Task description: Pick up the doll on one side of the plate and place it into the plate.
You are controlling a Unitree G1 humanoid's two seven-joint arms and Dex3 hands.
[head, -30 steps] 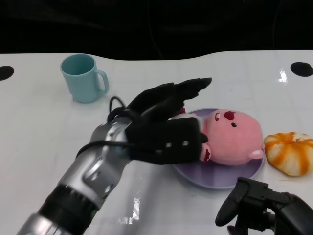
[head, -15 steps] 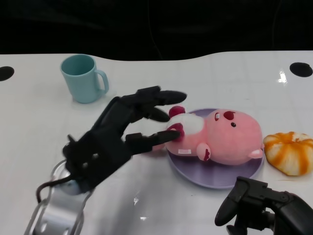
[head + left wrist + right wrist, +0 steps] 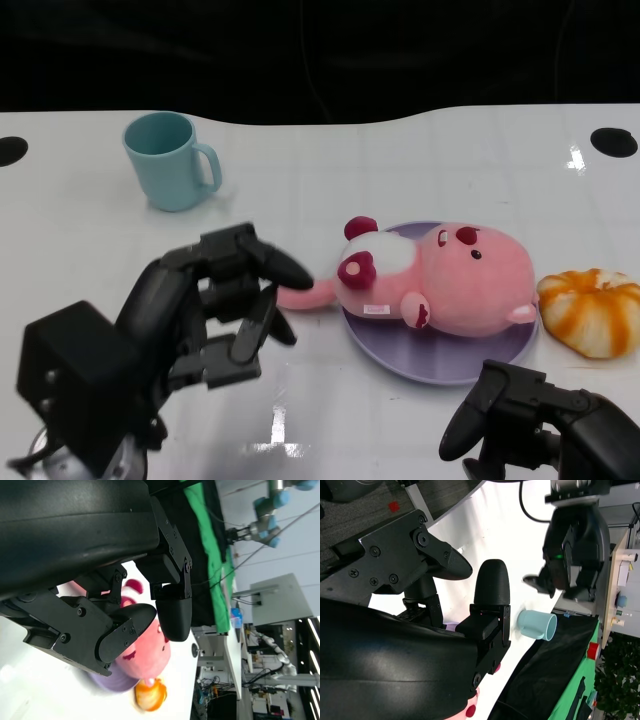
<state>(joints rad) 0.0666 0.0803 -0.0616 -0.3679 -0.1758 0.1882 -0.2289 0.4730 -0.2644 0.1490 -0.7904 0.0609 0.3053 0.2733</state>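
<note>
Pink doll (image 3: 445,285): lying on its side on the purple plate (image 3: 395,359), head toward the orange toy, tail trailing over the plate rim onto the white table (image 3: 420,170). Also seen in the left wrist view (image 3: 150,655), with the plate (image 3: 112,682) beneath it.

Left hand (image 3: 195,315): just beside the plate, on the side away from the orange toy; holding nothing, fingers (image 3: 265,265) loosely curled and apart, tips well clear of the doll's tail. Fingers (image 3: 172,612) apart in its own wrist view too.

Right hand (image 3: 545,425): near the plate's front edge, clear of the doll; fingers (image 3: 490,587) mostly closed, nothing between them.

Teal mug (image 3: 170,160): upright, well apart from the plate, beyond the left hand.

Orange-and-white striped toy (image 3: 592,310): just beside the plate, next to the doll's head.
</note>
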